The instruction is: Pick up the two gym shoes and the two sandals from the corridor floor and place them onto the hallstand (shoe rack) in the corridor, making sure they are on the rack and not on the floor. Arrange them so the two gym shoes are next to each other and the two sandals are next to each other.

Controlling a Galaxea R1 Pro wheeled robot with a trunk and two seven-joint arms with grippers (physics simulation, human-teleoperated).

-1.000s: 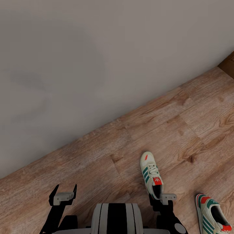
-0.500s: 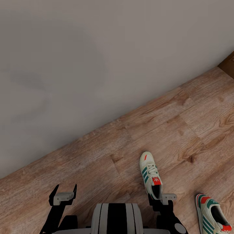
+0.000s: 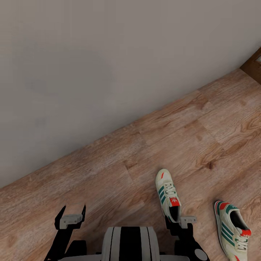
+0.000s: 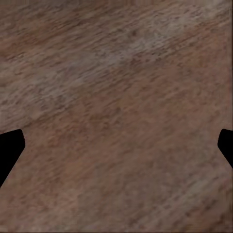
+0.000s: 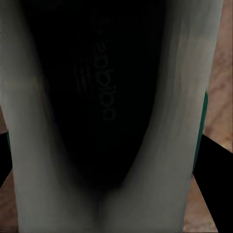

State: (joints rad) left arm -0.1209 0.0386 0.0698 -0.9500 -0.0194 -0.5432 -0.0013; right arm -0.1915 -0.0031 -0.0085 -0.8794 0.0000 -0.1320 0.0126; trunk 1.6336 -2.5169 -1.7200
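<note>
Nearest the camera in head view: robot trunk (image 3: 130, 243), black-and-white, w/ both arms low on either side.

Left gripper (image 3: 71, 211) hangs over bare corridor floor (image 3: 108, 170), fingers (image 3: 61, 214) spread wide, nothing btwn them. Left wrist view agrees: just wood grain (image 4: 116, 111), w/ the dark tips at the frame edges, well apart.

Right gripper (image 3: 178, 218) sits at the heel end of the near gym shoe (image 3: 167, 194). Right wrist view looks straight into that shoe's dark opening (image 5: 97, 97), cream collar on both sides, black fingers (image 5: 216, 165) just outside the shoe walls. Fingers apart and straddling the heel, holding the shoe.

Near gym shoe is held off the floor by the right gripper, toe pointing away from the trunk toward the wall, red tongue label up.

Second gym shoe (image 3: 232, 228) is on the floor, to the right of the first, near but apart, heel w/ red away from the trunk, toe end toward the frame's lower edge.

Beyond both shoes: more plank floor, then plain grey wall (image 3: 108, 54) meeting the floor along a slanted line. Far right of the shoes, at the wall's end, a bit of brown wood (image 3: 253, 65), too cropped to identify.
</note>
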